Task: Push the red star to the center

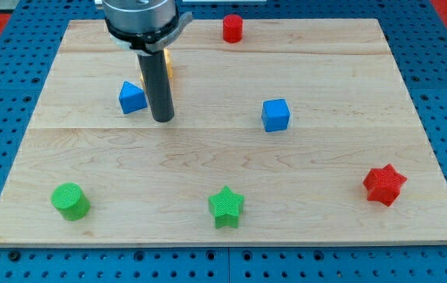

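Note:
The red star (385, 185) lies near the board's right edge, toward the view's bottom right. My tip (163, 119) rests on the board at the upper left of centre, far to the left of the red star. It stands just right of a blue triangular block (131, 97), with a small gap between them. A yellow block (168, 66) is mostly hidden behind the rod, so its shape cannot be made out.
A blue cube (275, 115) sits right of centre. A red cylinder (232, 28) stands at the top edge. A green cylinder (70, 200) is at the bottom left and a green star (226, 207) at the bottom middle. The wooden board (326, 228) lies on a blue pegboard.

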`<state>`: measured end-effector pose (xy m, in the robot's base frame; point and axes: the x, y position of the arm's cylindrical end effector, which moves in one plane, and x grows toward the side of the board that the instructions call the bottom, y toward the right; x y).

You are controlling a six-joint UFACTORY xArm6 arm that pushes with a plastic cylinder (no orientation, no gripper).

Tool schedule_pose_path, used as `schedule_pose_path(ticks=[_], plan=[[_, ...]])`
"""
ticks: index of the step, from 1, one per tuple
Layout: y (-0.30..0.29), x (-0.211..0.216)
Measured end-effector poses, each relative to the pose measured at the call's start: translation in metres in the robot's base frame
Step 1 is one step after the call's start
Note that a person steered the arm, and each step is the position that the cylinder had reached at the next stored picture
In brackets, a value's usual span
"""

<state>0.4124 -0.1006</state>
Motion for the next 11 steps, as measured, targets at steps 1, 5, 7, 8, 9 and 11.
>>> schedule_pose_path(ticks=[1, 5, 7, 8, 9, 11], plan=[[-0.017, -0.014], [0.052, 0.070], [0.170, 0.100], [0.182, 0.133], [0.251, 0.167], [0.368, 0.196]])
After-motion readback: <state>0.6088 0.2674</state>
